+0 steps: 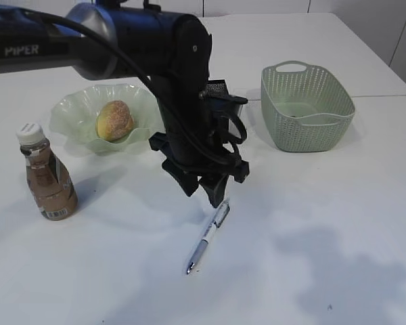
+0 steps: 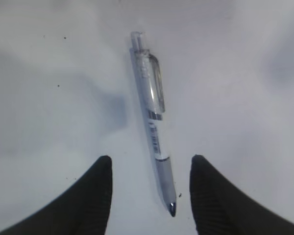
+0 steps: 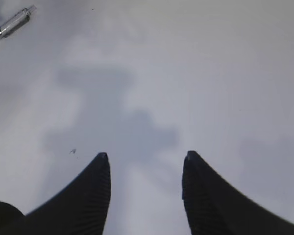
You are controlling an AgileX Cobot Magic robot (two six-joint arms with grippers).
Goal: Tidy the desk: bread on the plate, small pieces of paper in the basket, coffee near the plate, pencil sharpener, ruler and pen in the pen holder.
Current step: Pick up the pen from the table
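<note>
The pen, clear-barrelled with a silver grip, clip and metal tip, lies flat on the white table near its middle, tip between the left gripper fingers, which stand apart, holding nothing

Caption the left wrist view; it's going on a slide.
Open left gripper poised over a clear pen lying on the white table, tip between the fingers.
</note>
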